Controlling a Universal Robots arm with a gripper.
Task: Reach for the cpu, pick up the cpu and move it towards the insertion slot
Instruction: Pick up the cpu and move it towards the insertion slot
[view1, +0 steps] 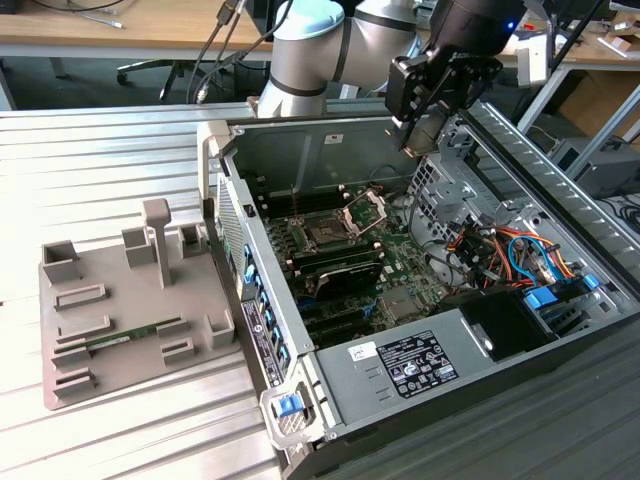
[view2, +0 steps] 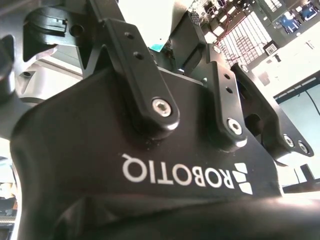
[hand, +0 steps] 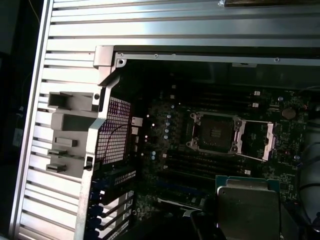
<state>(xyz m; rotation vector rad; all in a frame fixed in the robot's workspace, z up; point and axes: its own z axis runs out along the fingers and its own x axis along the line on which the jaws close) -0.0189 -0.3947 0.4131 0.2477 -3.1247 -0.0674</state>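
The gripper (view1: 418, 140) clasps the cpu (hand: 248, 206) above the open computer case (view1: 300, 345), so pickup looks done; the insertion slot (hand: 215, 132) lies below, unfilled.

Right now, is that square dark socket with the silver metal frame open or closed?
Open. The square dark socket lies bare and empty, its silver hinged frame swung aside beside it. The exterior view shows the same.
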